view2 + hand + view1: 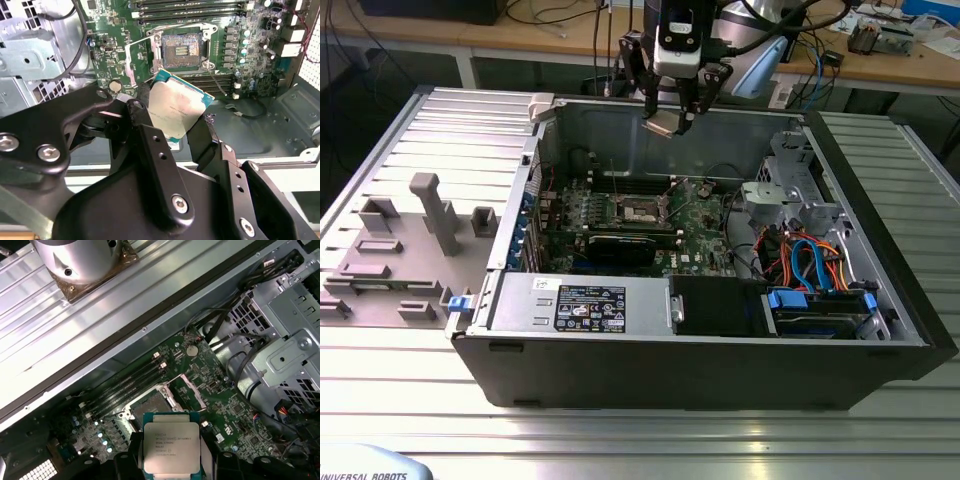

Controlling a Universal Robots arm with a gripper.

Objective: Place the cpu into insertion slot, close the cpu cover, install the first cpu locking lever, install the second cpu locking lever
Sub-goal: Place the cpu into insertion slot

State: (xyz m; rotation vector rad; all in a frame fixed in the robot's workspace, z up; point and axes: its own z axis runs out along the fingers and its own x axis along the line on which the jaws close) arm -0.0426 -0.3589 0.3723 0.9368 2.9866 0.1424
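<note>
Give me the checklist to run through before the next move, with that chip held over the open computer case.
1. Small flat square silver-grey cpu clamped between the fingers of the black gripper: ok.
2. Square insertion slot with dark centre and silver rim is bare, nothing lying in it: ok.
3. Thin silver cpu cover stands swung open, off the slot: ok.
4. Cpu down at the slot: not ok; it hangs above the board, apart from the slot.
5. Cpu edges squared to the slot's edges: cannot tell.
</note>
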